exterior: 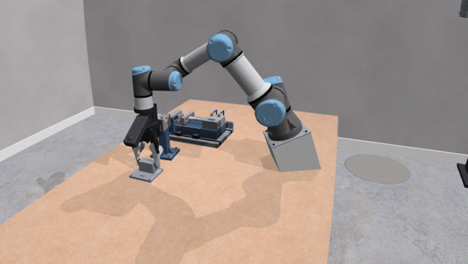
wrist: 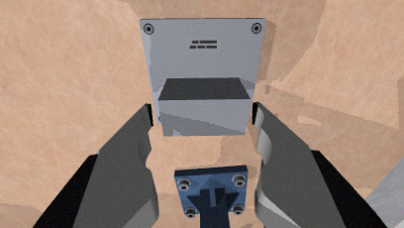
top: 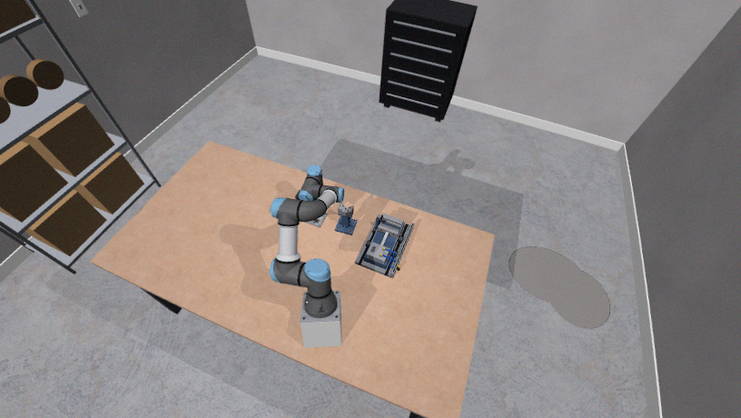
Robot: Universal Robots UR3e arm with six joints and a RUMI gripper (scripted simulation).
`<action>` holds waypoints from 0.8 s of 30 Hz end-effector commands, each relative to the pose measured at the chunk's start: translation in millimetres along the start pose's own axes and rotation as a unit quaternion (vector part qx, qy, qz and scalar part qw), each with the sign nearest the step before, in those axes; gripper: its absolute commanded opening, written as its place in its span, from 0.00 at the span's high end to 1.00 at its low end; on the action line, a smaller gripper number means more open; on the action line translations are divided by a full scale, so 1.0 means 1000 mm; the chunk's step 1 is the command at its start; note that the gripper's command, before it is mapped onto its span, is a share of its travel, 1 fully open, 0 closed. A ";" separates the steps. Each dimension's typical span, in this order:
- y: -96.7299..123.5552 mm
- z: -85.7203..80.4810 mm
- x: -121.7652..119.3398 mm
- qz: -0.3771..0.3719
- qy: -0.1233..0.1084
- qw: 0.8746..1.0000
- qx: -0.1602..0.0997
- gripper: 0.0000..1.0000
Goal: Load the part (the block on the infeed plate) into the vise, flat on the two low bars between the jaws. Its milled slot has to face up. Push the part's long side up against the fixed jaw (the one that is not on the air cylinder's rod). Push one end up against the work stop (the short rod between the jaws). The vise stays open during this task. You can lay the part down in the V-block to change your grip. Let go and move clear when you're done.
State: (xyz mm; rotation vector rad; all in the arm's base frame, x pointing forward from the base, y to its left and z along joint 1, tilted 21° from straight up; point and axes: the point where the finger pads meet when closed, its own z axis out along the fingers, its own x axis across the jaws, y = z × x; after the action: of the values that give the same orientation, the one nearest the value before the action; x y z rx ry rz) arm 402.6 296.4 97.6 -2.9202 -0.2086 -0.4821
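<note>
The part (exterior: 147, 165) (wrist: 204, 117) (top: 317, 222), a plain grey block, sits on the infeed plate (exterior: 140, 176) (wrist: 204, 61). No milled slot shows on its visible faces. My gripper (exterior: 147, 162) (wrist: 202, 104) points down, open, one fingertip beside each end of the part. In the wrist view a narrow gap shows on both sides. The arm hides the gripper in the top view. The V-block (top: 345, 209) (exterior: 165, 120) stands on a blue post beside the plate. The vise (top: 377, 252) (exterior: 201, 131) is open beyond it; its work stop cannot be made out.
The V-block's blue foot (top: 346, 229) (exterior: 170, 154) (wrist: 211, 174) is close to the infeed plate. The air cylinder (exterior: 214, 121) with blue fittings sits at the vise's end nearer the robot base (top: 321, 332) (exterior: 295, 154). The arm arches over the table.
</note>
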 end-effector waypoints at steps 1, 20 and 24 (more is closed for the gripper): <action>0.000 -0.001 0.001 0.000 0.001 1.000 0.000 0.49; 0.000 -0.001 0.001 0.000 0.001 1.000 0.000 1.00; 0.000 -0.001 0.001 0.000 0.001 1.000 0.000 1.00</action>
State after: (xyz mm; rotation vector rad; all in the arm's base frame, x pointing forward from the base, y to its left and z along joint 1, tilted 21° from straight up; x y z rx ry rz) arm 402.7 296.4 97.8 -2.9199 -0.2087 -0.4830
